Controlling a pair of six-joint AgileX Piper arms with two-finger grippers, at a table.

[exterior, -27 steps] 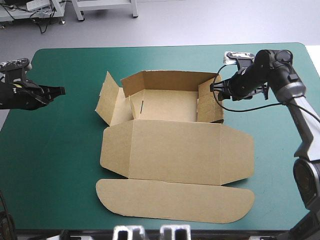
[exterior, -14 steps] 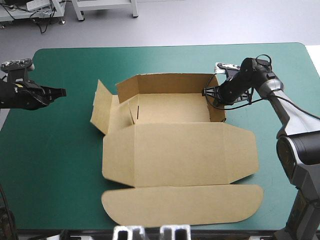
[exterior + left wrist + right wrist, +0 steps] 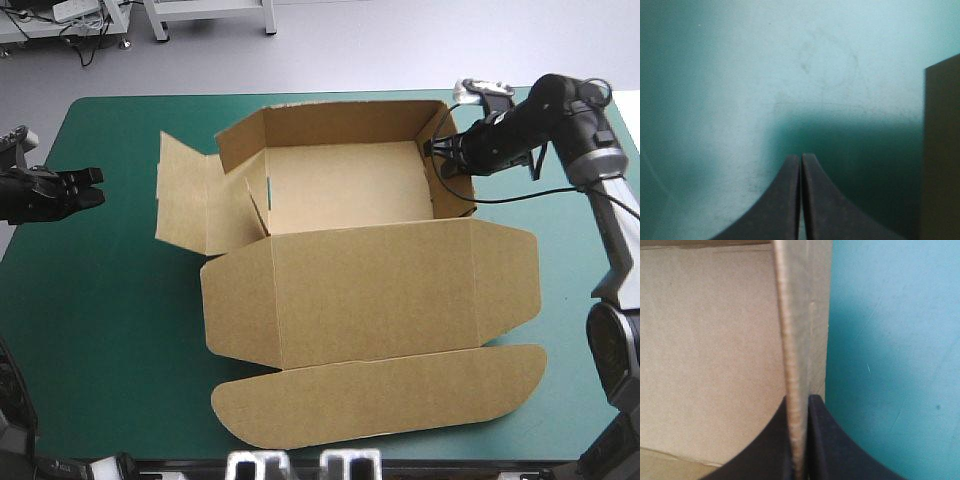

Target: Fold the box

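The brown box (image 3: 370,290) lies mid-table as an open tray, its back and right walls raised, its left flap (image 3: 185,205) spread out and its lid flat toward the front edge. My right gripper (image 3: 436,149) is shut on the top edge of the right wall (image 3: 447,170). In the right wrist view the board's edge (image 3: 792,340) runs between the gripper's (image 3: 799,399) fingers, with the tray's inside to one side. My left gripper (image 3: 96,187) is shut and holds nothing, hovering near the table's left edge, well clear of the flap. The left wrist view shows this gripper (image 3: 801,157) over the cover.
An edge of the box's left flap (image 3: 942,150) shows ahead and to one side of the left gripper. Bare teal-green cover (image 3: 100,330) lies left of the box and along the right side (image 3: 570,260).
The right gripper has pulled the right wall up and toward the far right, and the whole box has shifted with it. The left gripper drew back toward the table's left edge.
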